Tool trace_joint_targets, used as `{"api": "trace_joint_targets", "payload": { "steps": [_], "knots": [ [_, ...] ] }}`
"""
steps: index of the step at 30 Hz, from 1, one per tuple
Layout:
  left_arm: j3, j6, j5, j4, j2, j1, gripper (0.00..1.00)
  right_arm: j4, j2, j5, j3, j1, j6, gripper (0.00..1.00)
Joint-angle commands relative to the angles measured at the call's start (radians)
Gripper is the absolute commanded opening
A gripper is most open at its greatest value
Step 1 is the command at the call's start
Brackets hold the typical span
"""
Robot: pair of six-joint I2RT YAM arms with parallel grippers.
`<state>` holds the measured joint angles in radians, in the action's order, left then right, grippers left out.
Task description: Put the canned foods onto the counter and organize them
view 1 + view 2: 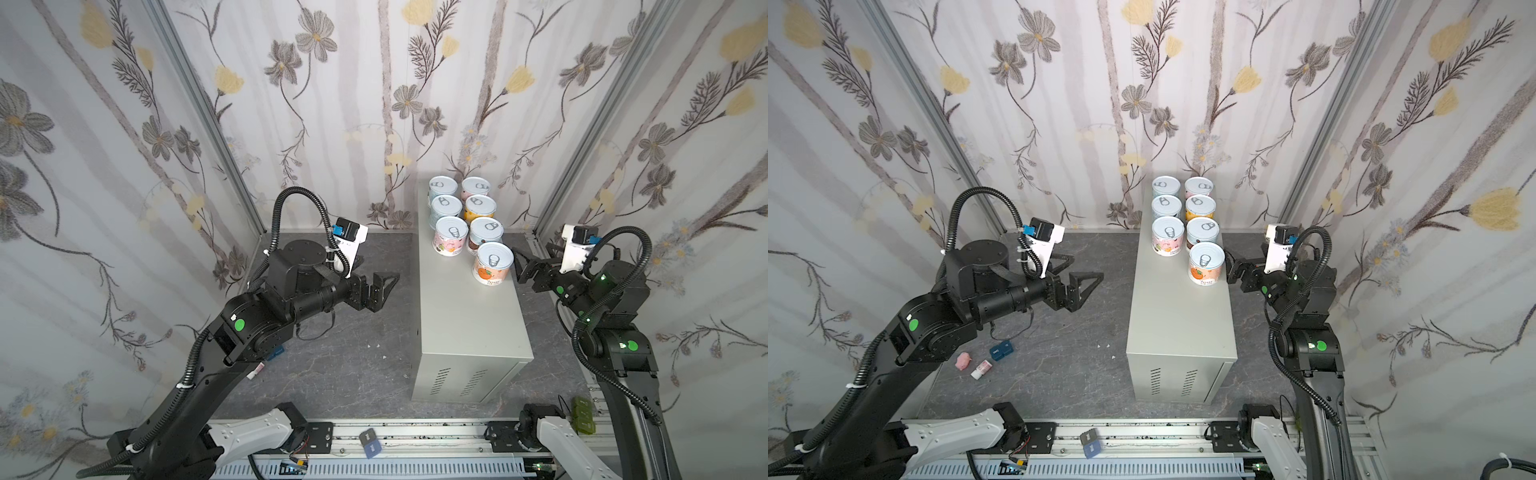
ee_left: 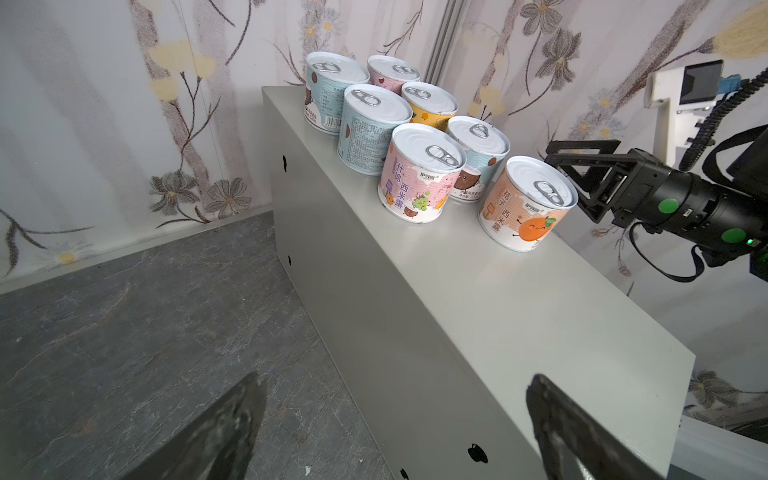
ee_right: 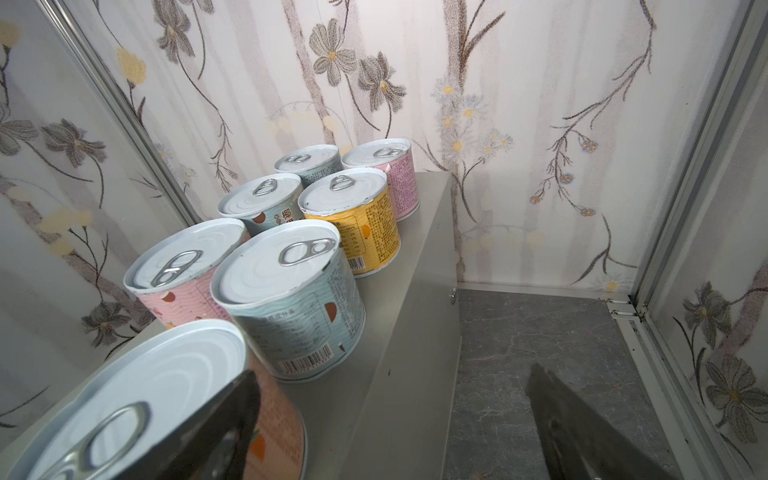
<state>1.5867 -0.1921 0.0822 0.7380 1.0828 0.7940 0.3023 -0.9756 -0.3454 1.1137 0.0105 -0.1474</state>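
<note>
Several canned foods stand upright in two rows on the far end of the counter (image 1: 469,324), seen in both top views. The nearest is an orange-label can (image 1: 492,264) (image 1: 1205,264) (image 2: 525,203). My right gripper (image 1: 532,254) (image 1: 1246,255) is open just right of this can at the counter's right edge. In the right wrist view the can (image 3: 158,407) lies outside the gap of the gripper (image 3: 392,374), beside one finger; I cannot tell whether they touch. My left gripper (image 1: 380,282) (image 1: 1084,274) (image 2: 395,386) hangs open and empty over the floor, left of the counter (image 2: 478,299).
Floral walls close in the back and both sides. On the dark marbled floor (image 1: 1067,357) near the left arm lie a pink lump (image 1: 963,360), a small blue box (image 1: 1000,350) and a small white bottle (image 1: 981,369). A blue card (image 1: 1091,442) rests on the front rail.
</note>
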Motion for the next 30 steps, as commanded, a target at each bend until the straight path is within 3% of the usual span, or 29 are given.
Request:
{"api": "trace_joint_targets", "payload": {
  "steps": [1, 18, 23, 30],
  "knots": [
    [0.002, -0.009, 0.0, -0.025, -0.004, -0.001, 1.0, -0.036, 0.003, -0.005, -0.002, -0.001, 0.011, 1.0],
    [-0.005, -0.012, -0.001, -0.025, -0.015, -0.001, 1.0, -0.028, 0.014, 0.016, -0.003, -0.003, 0.002, 1.0],
    [-0.006, -0.01, -0.002, -0.025, -0.013, -0.001, 1.0, -0.045, 0.015, -0.025, -0.005, -0.004, -0.009, 1.0],
    [-0.01, -0.009, -0.002, -0.027, -0.015, -0.001, 1.0, -0.023, 0.018, 0.033, 0.004, -0.004, 0.003, 1.0]
  ]
}}
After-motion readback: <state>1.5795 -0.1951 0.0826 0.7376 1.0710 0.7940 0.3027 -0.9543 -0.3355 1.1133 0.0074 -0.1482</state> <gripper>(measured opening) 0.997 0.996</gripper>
